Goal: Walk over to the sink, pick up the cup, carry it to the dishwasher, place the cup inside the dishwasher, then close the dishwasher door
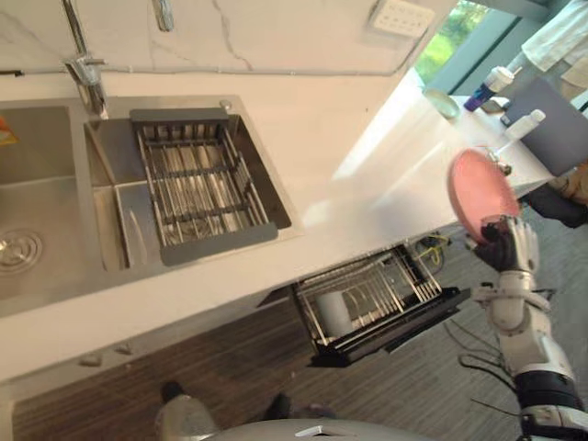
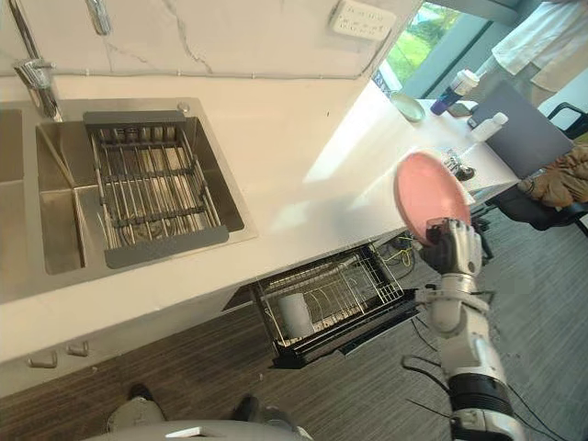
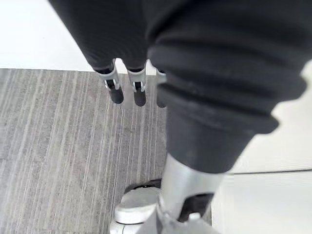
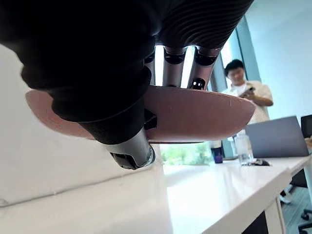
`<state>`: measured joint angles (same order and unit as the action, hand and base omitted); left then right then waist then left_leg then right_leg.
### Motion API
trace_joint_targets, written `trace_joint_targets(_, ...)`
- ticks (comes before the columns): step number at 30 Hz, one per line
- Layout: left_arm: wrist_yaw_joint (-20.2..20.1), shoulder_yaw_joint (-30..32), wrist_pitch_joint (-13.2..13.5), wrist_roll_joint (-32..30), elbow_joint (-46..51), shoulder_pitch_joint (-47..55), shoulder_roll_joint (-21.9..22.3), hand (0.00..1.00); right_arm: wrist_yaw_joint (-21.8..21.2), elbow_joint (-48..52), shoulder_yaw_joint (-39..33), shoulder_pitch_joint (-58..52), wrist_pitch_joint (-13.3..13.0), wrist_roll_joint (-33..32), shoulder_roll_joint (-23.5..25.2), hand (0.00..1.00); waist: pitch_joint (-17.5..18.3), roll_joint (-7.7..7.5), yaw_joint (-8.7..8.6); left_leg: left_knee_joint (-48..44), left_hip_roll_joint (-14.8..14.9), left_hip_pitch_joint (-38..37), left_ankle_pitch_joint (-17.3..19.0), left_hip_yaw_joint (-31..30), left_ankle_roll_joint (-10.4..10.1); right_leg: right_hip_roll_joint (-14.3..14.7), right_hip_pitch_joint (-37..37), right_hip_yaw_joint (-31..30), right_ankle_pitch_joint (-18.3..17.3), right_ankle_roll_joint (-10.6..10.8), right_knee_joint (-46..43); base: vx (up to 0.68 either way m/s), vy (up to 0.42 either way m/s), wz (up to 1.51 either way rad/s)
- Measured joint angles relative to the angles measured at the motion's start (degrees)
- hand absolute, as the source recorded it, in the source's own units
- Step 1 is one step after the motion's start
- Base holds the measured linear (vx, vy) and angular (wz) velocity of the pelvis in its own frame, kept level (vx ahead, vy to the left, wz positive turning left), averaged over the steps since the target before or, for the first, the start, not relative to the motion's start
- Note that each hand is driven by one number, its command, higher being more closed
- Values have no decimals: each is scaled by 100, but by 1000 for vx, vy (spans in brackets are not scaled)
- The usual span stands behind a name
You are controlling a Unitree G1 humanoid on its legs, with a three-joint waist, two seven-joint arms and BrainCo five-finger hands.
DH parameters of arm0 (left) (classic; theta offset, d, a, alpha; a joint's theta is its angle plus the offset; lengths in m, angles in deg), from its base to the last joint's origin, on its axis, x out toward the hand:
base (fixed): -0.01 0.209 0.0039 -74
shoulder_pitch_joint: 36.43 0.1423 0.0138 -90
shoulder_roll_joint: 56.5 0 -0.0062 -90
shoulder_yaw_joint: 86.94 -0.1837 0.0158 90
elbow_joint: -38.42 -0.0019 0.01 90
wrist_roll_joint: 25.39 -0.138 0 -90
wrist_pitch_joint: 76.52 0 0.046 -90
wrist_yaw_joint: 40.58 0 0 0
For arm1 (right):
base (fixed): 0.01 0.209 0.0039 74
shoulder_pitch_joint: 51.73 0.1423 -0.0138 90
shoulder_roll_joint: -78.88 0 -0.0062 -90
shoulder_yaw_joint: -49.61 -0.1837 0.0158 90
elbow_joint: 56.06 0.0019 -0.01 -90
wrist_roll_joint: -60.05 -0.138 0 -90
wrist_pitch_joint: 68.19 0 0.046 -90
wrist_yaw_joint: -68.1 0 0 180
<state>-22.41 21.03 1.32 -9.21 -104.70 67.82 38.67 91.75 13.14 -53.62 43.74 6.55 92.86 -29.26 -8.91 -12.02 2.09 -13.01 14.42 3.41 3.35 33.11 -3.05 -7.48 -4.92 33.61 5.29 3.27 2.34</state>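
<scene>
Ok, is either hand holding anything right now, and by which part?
The right hand pinches a pink plate by its lower rim, thumb on one face, fingers on the other. The left hand hangs open, holding nothing.

I see the sink (image 1: 55, 211) set in the left part of the desk (image 1: 349, 138), with the tap (image 1: 84, 64) behind it. A rack (image 1: 197, 184) sits in the sink's right basin. Under the desk, right of the sink, the dishwasher (image 1: 395, 299) is open, and a cup (image 1: 334, 312) stands in its left end. Just off the desk's right edge, my right hand (image 1: 510, 246) holds a plate (image 1: 482, 193) up on edge, above the floor (image 1: 413, 395). Behind the plate, on the desk's far right, are a bottle (image 1: 525, 124) and a laptop (image 1: 560, 129).
</scene>
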Motion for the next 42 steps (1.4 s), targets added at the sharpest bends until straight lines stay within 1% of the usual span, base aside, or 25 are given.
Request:
trace_joint_targets(1, 45, 15, 15, 2, -14, 6, 72, 0, -75, 11, 9, -10, 11, -33, -1, 100, 4, 37, -9, 54, 1, 2, -46, -11, -67, 32, 0, -11, -74, 83, 65, -131, -108, -10)
trace_joint_targets(2, 53, 23, 20, 6, -36, 6, 77, 0, -119, 11, 9, -18, 17, -54, -1, 100, 5, 49, -18, 98, -10, -2, -66, -12, -96, 36, 7, -11, -140, 123, 83, -136, -74, -8)
trace_joint_targets(3, 57, 24, 23, 59, -53, 5, 175, 0, -202, 10, 6, -61, 50, -94, -2, 100, -11, 69, -53, 185, -54, -14, -151, -29, -117, 39, 12, -10, -241, 144, 114, -151, -69, 0)
trace_joint_targets(4, 123, 62, 41, 106, -66, 28, 322, 0, -250, 18, 7, -135, 49, -92, -2, 100, -39, 163, -101, 354, -84, -72, -286, -64, -117, 60, 14, -2, -282, 99, 74, -153, -56, 6)
trace_joint_targets(5, 164, 84, 65, 110, -94, 37, 356, 0, -273, 37, 7, -194, 53, -92, -2, 100, -45, 204, -131, 438, -96, -96, -344, -78, -111, 71, 20, 2, -304, 101, 67, -192, -26, 9)
trace_joint_targets(6, 157, 108, 100, 113, -151, 66, 391, 0, -374, 177, 13, -319, 82, -88, 0, 100, -62, 289, -184, 602, -125, -151, -455, -84, -107, 81, 61, 2, -337, 89, 57, -157, 3, 4)
trace_joint_targets(7, 153, 101, 104, 120, -160, 125, 449, 0, -432, 310, 60, -354, 135, -83, 2, 100, -52, 387, -242, 753, -169, -163, -527, -108, -124, 81, 101, 0, -355, 36, 40, -155, 22, 2)
trace_joint_targets(8, 152, 99, 104, 124, -162, 133, 486, 0, -453, 383, 81, -367, 190, -82, 3, 100, -67, 430, -277, 810, -186, -171, -562, -142, -123, 80, 103, 2, -346, 30, 38, -85, 43, 3)
trace_joint_targets(9, 152, 89, 115, 126, -160, 129, 558, 0, -492, 472, 120, -399, 238, -71, 14, 100, -99, 516, -295, 862, -206, -181, -594, -172, -88, 77, 102, 3, -316, 28, 40, -72, 46, 3)
trace_joint_targets(10, 148, 59, 123, 124, -159, 129, 583, 0, -537, 501, 136, -440, 323, -13, 52, 100, -101, 569, -287, 911, -215, -191, -601, -178, -79, 75, 99, 3, -298, 33, 45, -60, 52, 4)
trace_joint_targets(12, 123, -25, 146, 102, -158, 131, 608, 0, -634, 625, 136, -525, 557, 158, 234, 100, -106, 661, -268, 987, -262, -239, -599, -187, -74, 54, 88, 3, -276, 24, 49, -35, 55, 3)
trace_joint_targets(13, 112, -30, 156, 101, -157, 131, 624, 0, -656, 648, 136, -537, 604, 181, 284, 100, -106, 685, -271, 1021, -284, -254, -600, -193, -71, 42, 84, 4, -270, 22, 47, -2, 61, 5)
trace_joint_targets(15, 92, -72, 162, 49, -157, 121, 645, 0, -715, 646, 133, -541, 795, 246, 358, 100, -110, 767, -284, 1020, -315, -249, -624, -200, -39, 6, 68, 8, -245, 26, 41, 28, 76, 4)
trace_joint_targets(17, -9, -143, 193, 21, -151, 109, 634, 0, -758, 646, 100, -591, 871, 342, 434, 100, -103, 845, -350, 1019, -387, -254, -690, -214, 21, -49, 58, 16, -207, 78, 34, 51, 81, 4)
trace_joint_targets(18, -20, -193, 211, -15, -151, 104, 631, 0, -794, 646, 98, -602, 865, 366, 444, 100, -108, 859, -361, 1018, -402, -253, -701, -216, 41, -62, 53, 18, -174, 114, 22, 61, 72, 2)
trace_joint_targets(19, -28, -243, 218, -37, -144, 101, 629, 0, -828, 647, 98, -617, 855, 371, 448, 100, -113, 875, -367, 1016, -415, -252, -701, -216, 45, -76, 54, 17, -156, 101, 22, 48, 57, 2)
trace_joint_targets(20, -64, -259, 222, -60, -143, 90, 631, 0, -859, 647, 98, -686, 795, 431, 451, 100, -114, 904, -378, 1015, -446, -256, -708, -225, 57, -107, 44, 25, -142, 103, 16, 58, 68, 7)
trace_joint_targets(23, -119, -324, 222, -60, -143, 71, 629, 0, -932, 646, 101, -806, 765, 597, 467, 100, -168, 993, -450, 1017, -511, -292, -698, -328, 72, -157, -76, 138, -159, 138, 12, 47, 61, 18)
trace_joint_targets(27, -116, -496, 203, -75, -146, 48, 638, 0, -1068, 632, 137, -824, 742, 808, 610, 100, -224, 1101, -400, 1049, -536, -333, -699, -354, 75, -166, -115, 167, -179, 162, 8, 7, 44, 5)
trace_joint_targets(30, -116, -602, 172, -80, -152, 37, 630, 0, -1101, 547, 250, -871, 742, 817, 683, 100, -235, 1155, -411, 1155, -593, -313, -750, -472, 105, -190, -112, 279, -230, 220, -22, 3, 43, 19)
trace_joint_targets(33, -117, -696, 115, -183, -154, -2, 614, 0, -1099, 117, 431, -883, 750, 869, 703, 100, -236, 1169, -376, 1213, -668, -254, -785, -638, 141, -256, -115, 431, -263, 229, -125, 25, 56, 27)
trace_joint_targets(36, -118, -715, 98, -189, -155, -16, 613, 0, -1079, -172, 576, -836, 772, 1034, 710, 100, -316, 1191, -262, 1218, -724, -237, -800, -693, 166, -320, -113, 489, -284, 259, -194, 22, 55, 14)
trace_joint_targets(37, -119, -723, 97, -199, -156, -14, 610, 0, -1070, -243, 632, -804, 771, 1038, 710, 100, -331, 1196, -256, 1218, -737, -231, -802, -712, 169, -329, -114, 502, -289, 265, -206, 17, 56, 16)
trace_joint_targets(39, -131, -778, 97, -287, -151, -28, 584, 0, -1068, -525, 800, -656, 845, 1039, 714, 100, -365, 1229, -243, 1218, -767, -147, -824, -823, 200, -358, -92, 609, -308, 280, -245, 15, 51, 23)
trace_joint_targets(42, -153, -911, 97, -297, -148, -69, 488, 0, -1068, -757, 866, -460, 970, 1046, 709, 100, -527, 1276, -182, 1215, -788, -123, -840, -917, 223, -409, -80, 676, -382, 278, -389, -4, 48, 18)
